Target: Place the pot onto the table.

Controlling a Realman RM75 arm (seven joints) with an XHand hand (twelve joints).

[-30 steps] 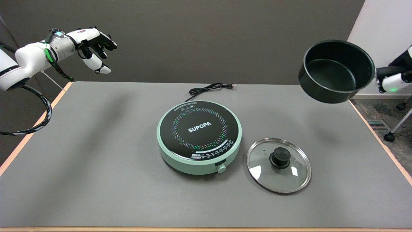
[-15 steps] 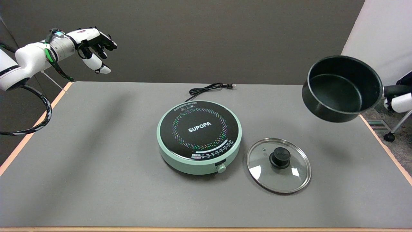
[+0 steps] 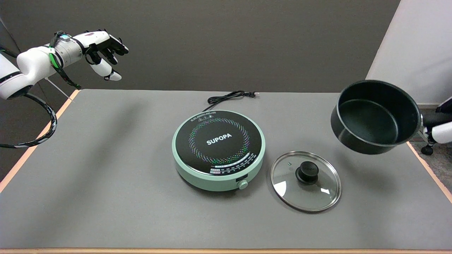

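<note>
Black pot (image 3: 376,117) hangs tilted above the grey counter (image 3: 106,158), by its right edge. Its handle meets the right robot hand (image 3: 441,128) at the frame edge; the grip itself cannot be made out.

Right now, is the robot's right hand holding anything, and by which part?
Yes. The right hand holds the black pot by its handle, at the pot's right side, tilted in the air above the table.

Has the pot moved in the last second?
Yes. The pot has come down in the picture, from mostly above the table's far edge to mostly below it, right of the glass lid, which stayed put.
</note>
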